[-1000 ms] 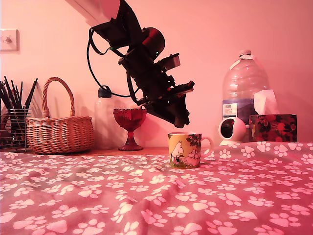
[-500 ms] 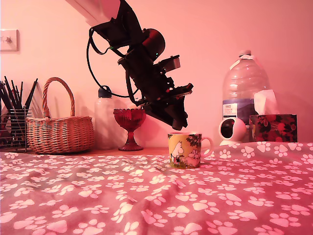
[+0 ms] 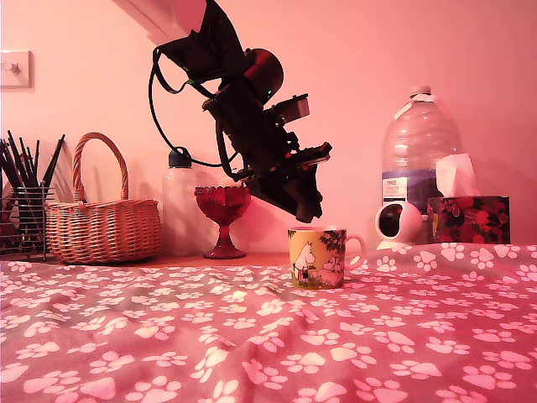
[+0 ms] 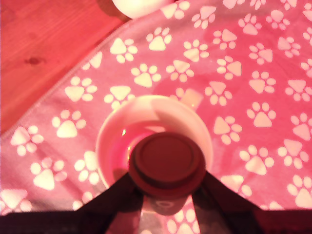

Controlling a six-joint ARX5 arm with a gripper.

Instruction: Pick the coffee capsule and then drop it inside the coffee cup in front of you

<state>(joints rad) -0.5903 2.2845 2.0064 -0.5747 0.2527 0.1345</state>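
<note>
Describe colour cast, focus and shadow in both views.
Exterior view: heavy pink-red cast, arm nearly silhouetted, coffee cup sharp. Wrist view: same cast, coffee capsule slightly soft; the hand is in deep shadow, shut on the capsule.

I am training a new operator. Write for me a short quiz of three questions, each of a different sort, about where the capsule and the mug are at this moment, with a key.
1. True or false: the coffee capsule already lies at the bottom of the coffee cup.
2. Multiple choice: in the exterior view, the end effector is A) above the cup's rim, B) over the wicker basket, C) resting on the paw-print cloth.
3. Fill in: in the wrist view, the capsule is gripped between the two dark ____.

Key: 1 false, it is held over the cup's mouth; 2 A; 3 fingers.
</note>
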